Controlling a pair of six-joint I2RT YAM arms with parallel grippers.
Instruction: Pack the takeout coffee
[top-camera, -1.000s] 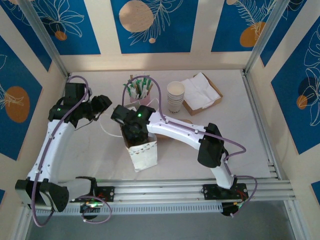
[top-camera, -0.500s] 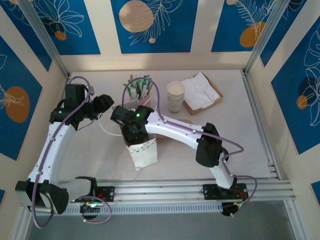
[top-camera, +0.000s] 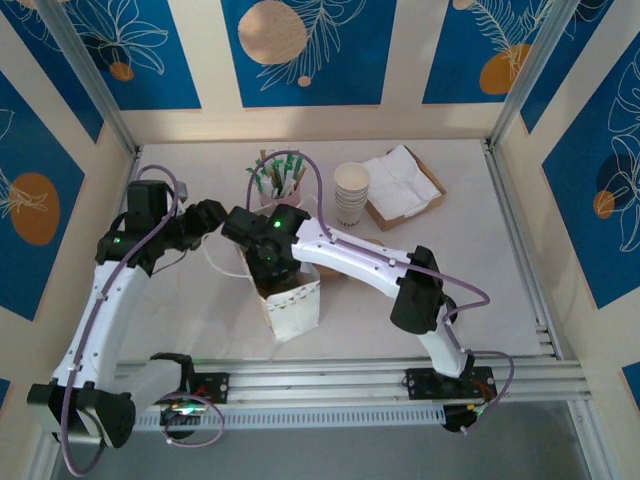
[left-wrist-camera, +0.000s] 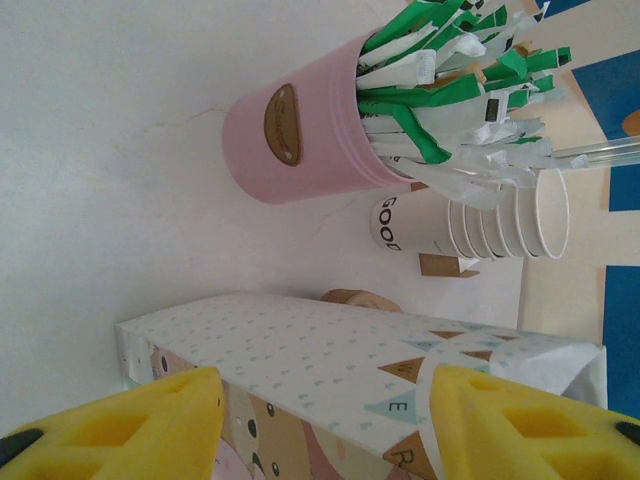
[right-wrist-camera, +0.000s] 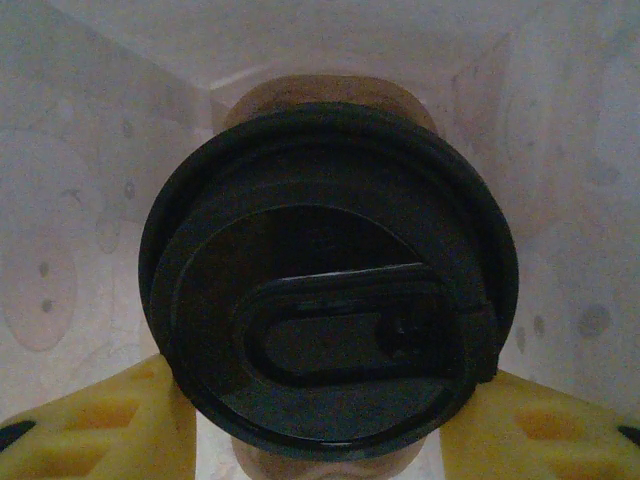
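The coffee cup (right-wrist-camera: 330, 280), capped with a black lid, is pinched in the right pincer (right-wrist-camera: 325, 425), whose yellow pads (right-wrist-camera: 100, 425) press on it from either side just under the lid's rim. It hangs straight below that wrist with its long axis upright. The pale walls of the paper bag (right-wrist-camera: 90, 180) rise all around it, so it is already inside the bag; whether its base touches the bottom is hidden. Seen from above, the bag (top-camera: 295, 312) stands a little left of the middle of the table (top-camera: 500, 260), toward the near edge. The coming move therefore looks to turn on the vertical: down to seat the cup, then straight up without dragging the walls. The left pincer (top-camera: 208, 216) is just left of the bag, about half open, its pads (left-wrist-camera: 130, 420) flanking the printed side with no clear contact, well placed to steady it. Farther off stand a pink pot of sachets (left-wrist-camera: 300, 130) and a stack of paper cups (left-wrist-camera: 490, 215).
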